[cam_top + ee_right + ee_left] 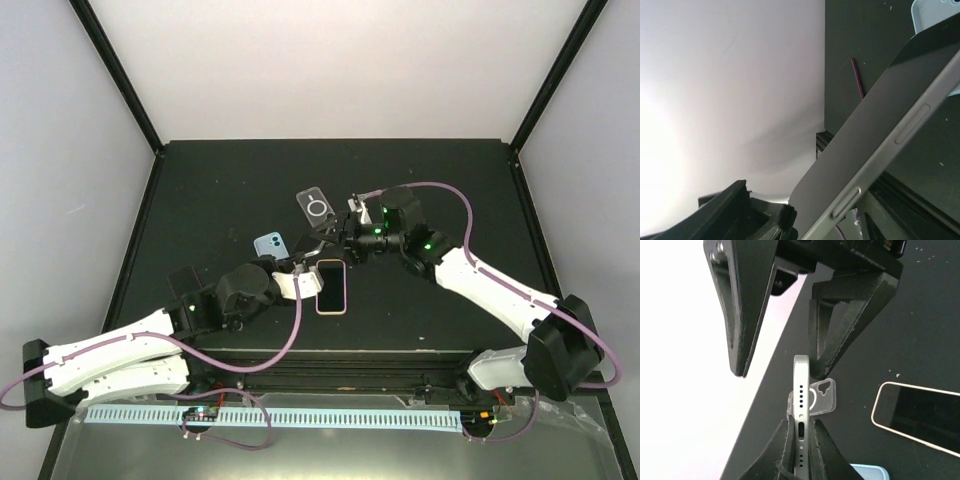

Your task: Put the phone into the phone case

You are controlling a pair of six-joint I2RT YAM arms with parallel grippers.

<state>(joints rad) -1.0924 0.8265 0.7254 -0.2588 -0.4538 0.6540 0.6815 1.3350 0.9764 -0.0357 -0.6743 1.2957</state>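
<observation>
The left end effector (801, 429) was clenched on the phone (801, 390), pinching its flat faces near the port end so that the handset stood on edge above the table (920, 315). The right end effector (780, 372) hung released around the phone's far end, one finger touching the metal rim and the other well clear. The clear phone case (822, 399) lay flat on the table beyond, apart from both arms. A second phone (920, 415) with a pale rim lay screen-up nearby, and a light blue item (870, 472) sat just beside it.

The step looked like a handover or regrasp. To do it well, the right arm would likely need to centre its jaws and close on the faces before the left let go, since a one-sided touch could twist the handset. The phone should then be laid flat, with its camera corner matched to the case's cutout.

No brand or writing could be read; the case showed only a printed ring
</observation>
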